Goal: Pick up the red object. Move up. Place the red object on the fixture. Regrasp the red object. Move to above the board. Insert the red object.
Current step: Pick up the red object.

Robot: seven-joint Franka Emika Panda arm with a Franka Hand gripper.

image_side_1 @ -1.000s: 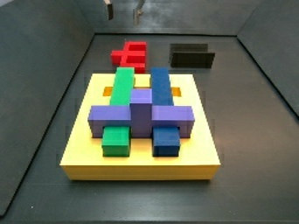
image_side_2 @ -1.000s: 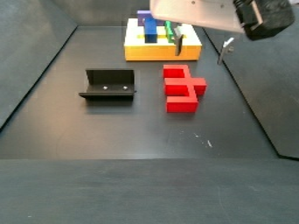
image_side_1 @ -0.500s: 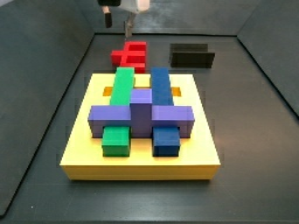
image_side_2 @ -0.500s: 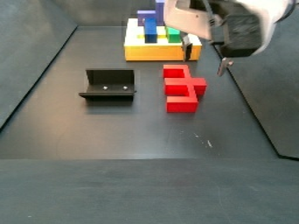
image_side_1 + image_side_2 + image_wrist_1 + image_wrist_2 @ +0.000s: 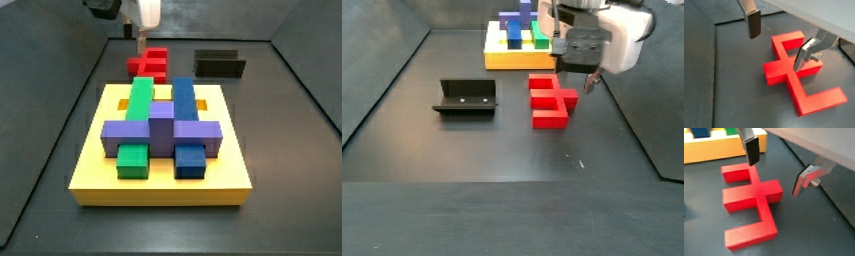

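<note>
The red object (image 5: 548,100) lies flat on the dark floor between the board (image 5: 529,59) and the near side; it also shows in both wrist views (image 5: 791,75) (image 5: 751,198). My gripper (image 5: 573,78) hangs open just above it, its two silver fingers spread wide with nothing between them. In a wrist view one finger (image 5: 751,155) hovers over one end of the red object, the other finger (image 5: 801,183) beside its middle bar, both apart from it. The black fixture (image 5: 465,97) stands empty to the side of the red object.
The yellow board (image 5: 91,160) carries green (image 5: 138,110), blue (image 5: 185,110) and purple (image 5: 160,132) blocks. Dark walls ring the floor; in a side view the fixture (image 5: 221,64) stands close to the back wall (image 5: 201,20).
The gripper has come down from high above to just over the red object, still open. The red object, fixture and board have not moved.
</note>
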